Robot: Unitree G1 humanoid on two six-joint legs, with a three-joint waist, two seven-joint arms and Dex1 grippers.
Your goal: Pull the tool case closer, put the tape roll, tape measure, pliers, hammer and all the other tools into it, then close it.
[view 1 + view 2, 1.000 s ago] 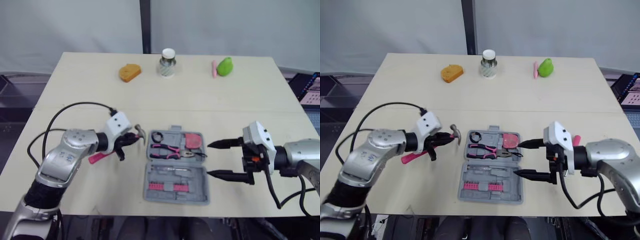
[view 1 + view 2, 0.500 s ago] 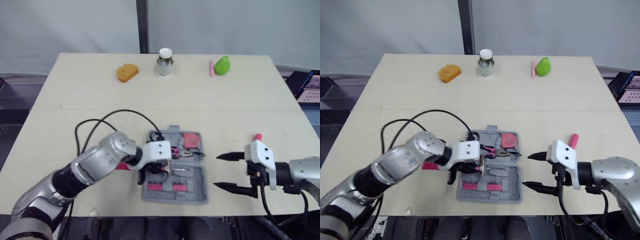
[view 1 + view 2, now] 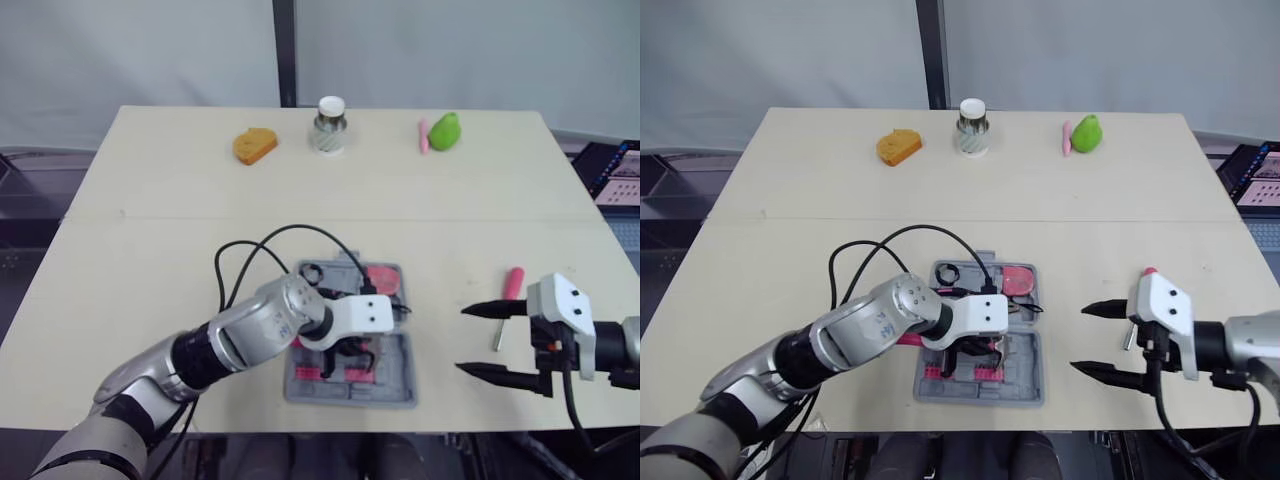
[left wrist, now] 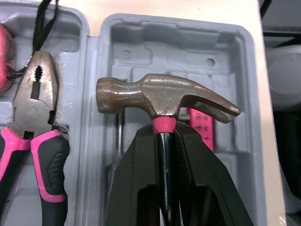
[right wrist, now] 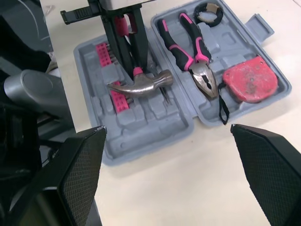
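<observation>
- The worktop (image 3: 150, 250) carries the open tool case (image 5: 146, 136) near its front edge, between my two arms. If I press down on the case's front half, I think it could skid or tip toward that edge.
- My left gripper (image 4: 164, 134) is clamped on the hammer (image 4: 160, 96) just under its head, holding it above the case half nearer me. I cannot tell whether the head touches the tray. Let go off its moulded recess, it would sit proud and likely stop the lid closing.
- That arm's black cable (image 3: 290, 232) loops over the case's far half and could snag a tool or get caught when the case closes.
- My right gripper (image 3: 463, 340) is wide open and empty, well to the right of the case.
- The pliers (image 5: 203, 73), tape measure (image 5: 249, 80) and tape roll (image 5: 209, 9) lie in the far half. A knock from the hammer head could unseat the pliers, which lie just beside it.
- A pink-handled screwdriver (image 3: 513, 283) lies loose near the right gripper and is not yet packed.
- An orange object (image 3: 255, 145), a jar (image 3: 330, 125) and a green object (image 3: 449, 131) sit at the far edge, well apart from the case, blocking nothing.
</observation>
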